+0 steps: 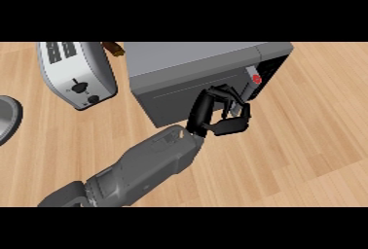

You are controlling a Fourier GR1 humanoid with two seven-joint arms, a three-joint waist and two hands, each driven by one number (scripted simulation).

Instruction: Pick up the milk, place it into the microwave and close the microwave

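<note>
One hand (221,113) shows in the head view, its forearm rising from the lower left, fingers curled against the grey door of the microwave (194,73) and holding nothing; which hand it is I cannot tell. No milk is visible, so it is probably already inside. Closing looks nearly done: next, push the door flush.

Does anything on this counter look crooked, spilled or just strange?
Nothing is spilled or broken. The microwave sits at a slant on the counter, and so does the toaster beside it. A hand is curled at the microwave's front. No milk shows anywhere.
</note>
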